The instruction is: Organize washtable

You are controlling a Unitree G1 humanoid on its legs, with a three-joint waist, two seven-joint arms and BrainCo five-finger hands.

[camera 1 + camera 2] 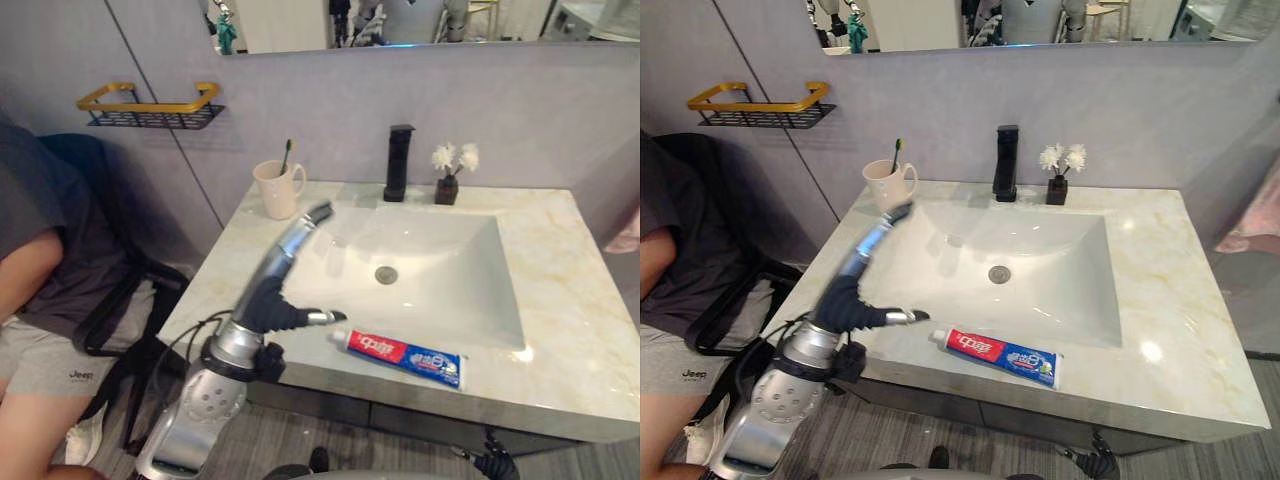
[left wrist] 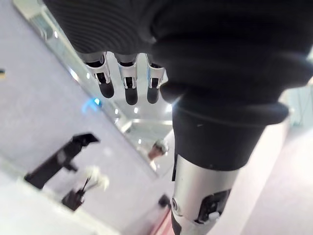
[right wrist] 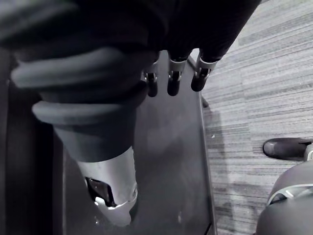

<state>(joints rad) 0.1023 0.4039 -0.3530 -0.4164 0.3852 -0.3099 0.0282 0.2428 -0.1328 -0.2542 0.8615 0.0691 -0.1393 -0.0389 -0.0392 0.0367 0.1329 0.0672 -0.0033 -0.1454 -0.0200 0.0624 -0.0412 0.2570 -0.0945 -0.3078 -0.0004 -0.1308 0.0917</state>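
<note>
Left eye view, toothpaste tube (image 1: 405,358): red, white & blue, laid flat on tabletop (image 1: 570,320) at front edge, just in front of sink (image 1: 440,275); narrow white end pointed twd robot's left.
Cup (image 1: 277,190): cream, w/ handle, stood upright at back-left corner; toothbrush (image 1: 287,152) stood in it, head up.
Faucet (image 1: 398,162): black, set behind sink at centre.
Vase (image 1: 447,188): small, dark, white flowers, just beside faucet on its right.
Left hand (image 1: 265,300): held over tabletop's left strip beside sink; fingers (image 1: 318,212) stretched straight twd cup, apart from it; thumb stuck out sideways twd tube's narrow end, near it, contact not clear. Nothing held; in left wrist view fingers (image 2: 129,85) seen straight, side by side.
Right hand (image 3: 173,81): seen in right wrist view, hung low beside dark panel (image 3: 171,161) over grey floor (image 3: 254,98); fingers relaxed, nothing held.
Person (image 1: 40,270): seated left of tabletop, grey top & shorts.
</note>
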